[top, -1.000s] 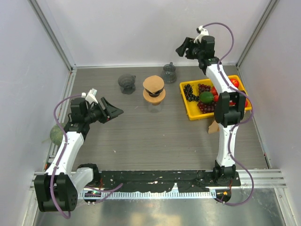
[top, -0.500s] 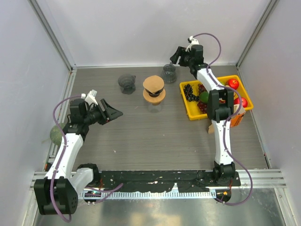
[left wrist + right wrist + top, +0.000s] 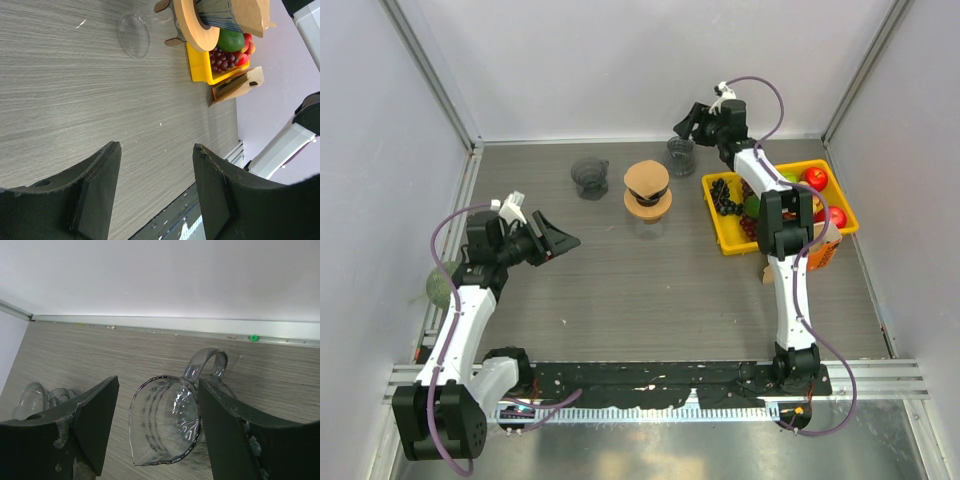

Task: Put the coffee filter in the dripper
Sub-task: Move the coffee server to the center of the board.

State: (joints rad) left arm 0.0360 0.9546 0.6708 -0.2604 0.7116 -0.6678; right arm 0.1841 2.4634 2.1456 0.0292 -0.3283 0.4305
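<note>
The brown paper coffee filter sits in the top of the dripper, a wooden-collared cone on a glass carafe at the back centre. The left wrist view shows the filter and the wooden collar at its top edge. My left gripper is open over bare table left of the dripper, with nothing between its fingers. My right gripper is open at the back, its jaws on either side of a clear glass cup with a handle.
A dark glass vessel stands left of the dripper. A yellow tray of fruit lies at the right, with a cardboard piece in front of it. A green ball rests by the left wall. The back wall is close behind the cup.
My right arm has swung left and down from high at the back until its jaws are around the glass cup. The left arm has stayed still.
</note>
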